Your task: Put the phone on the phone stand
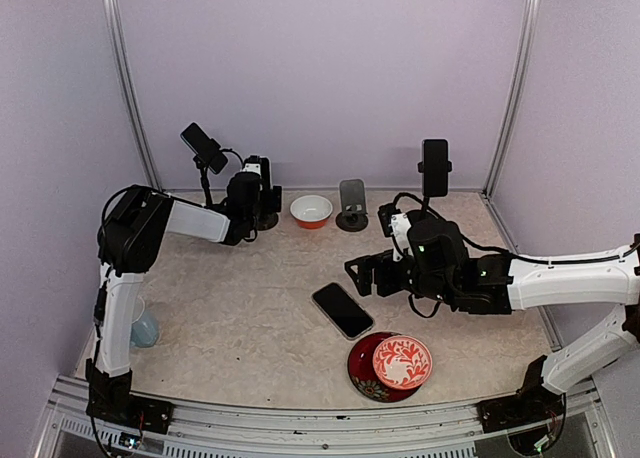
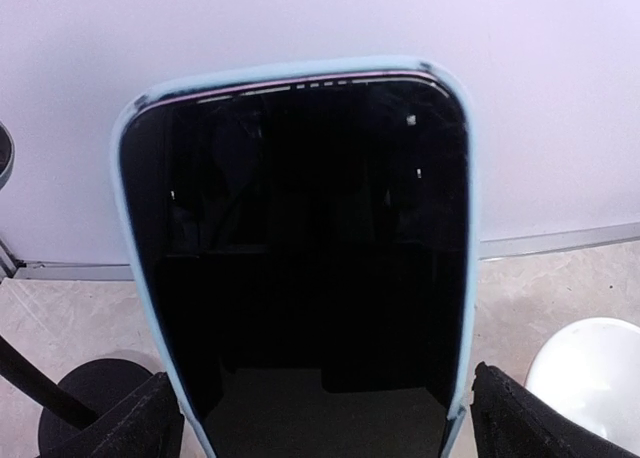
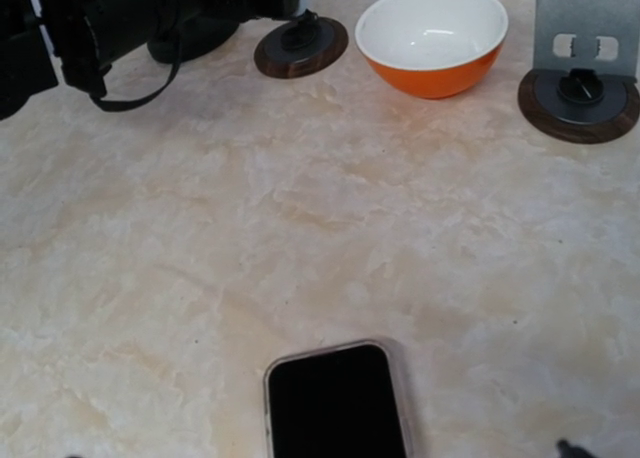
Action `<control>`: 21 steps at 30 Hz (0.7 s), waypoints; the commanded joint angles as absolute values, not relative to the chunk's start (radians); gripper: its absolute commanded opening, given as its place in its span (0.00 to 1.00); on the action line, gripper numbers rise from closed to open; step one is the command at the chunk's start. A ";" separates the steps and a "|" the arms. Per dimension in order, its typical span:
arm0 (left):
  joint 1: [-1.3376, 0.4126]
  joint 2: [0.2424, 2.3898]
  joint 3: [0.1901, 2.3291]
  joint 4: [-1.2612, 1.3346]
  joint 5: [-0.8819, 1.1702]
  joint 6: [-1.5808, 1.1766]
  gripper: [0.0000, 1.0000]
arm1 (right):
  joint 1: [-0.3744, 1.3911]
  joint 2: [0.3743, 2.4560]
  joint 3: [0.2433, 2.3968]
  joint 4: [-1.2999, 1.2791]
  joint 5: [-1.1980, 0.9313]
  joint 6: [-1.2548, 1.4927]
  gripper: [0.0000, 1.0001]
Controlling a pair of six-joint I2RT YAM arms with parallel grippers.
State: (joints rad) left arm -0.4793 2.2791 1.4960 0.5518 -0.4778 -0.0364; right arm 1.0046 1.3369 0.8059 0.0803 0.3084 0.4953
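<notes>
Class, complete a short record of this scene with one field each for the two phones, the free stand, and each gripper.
flat phone: lies screen up on the table
blue-cased phone: upright between the left fingers
phone stand: empty, at the back, right of the orange bowl
left gripper: fingers flank the blue-cased phone; grip unclear
right gripper: open, holding nothing, beside the flat phone

Surface: beige marbled tabletop.
Centre: black glossy smartphone, lying flat.
Far edge: orange bowl with white inside; just beside it, grey metal phone stand on a round dark base.
Near edge: dark red round dish.
Left edge: pale blue translucent cup.
</notes>
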 commanded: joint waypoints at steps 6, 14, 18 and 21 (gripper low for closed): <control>-0.487 2.225 1.476 0.578 -0.521 -0.018 0.99 | 0.994 1.318 0.804 0.104 0.299 0.503 1.00; -0.490 2.019 1.452 0.412 -0.485 -0.068 0.99 | 0.995 1.313 0.808 0.108 0.288 0.505 1.00; -0.492 1.922 1.450 0.264 -0.451 -0.123 0.99 | 0.995 1.311 0.811 0.109 0.274 0.507 1.00; -0.489 1.819 1.389 0.195 -0.434 -0.180 0.99 | 0.995 1.309 0.828 0.077 0.262 0.491 1.00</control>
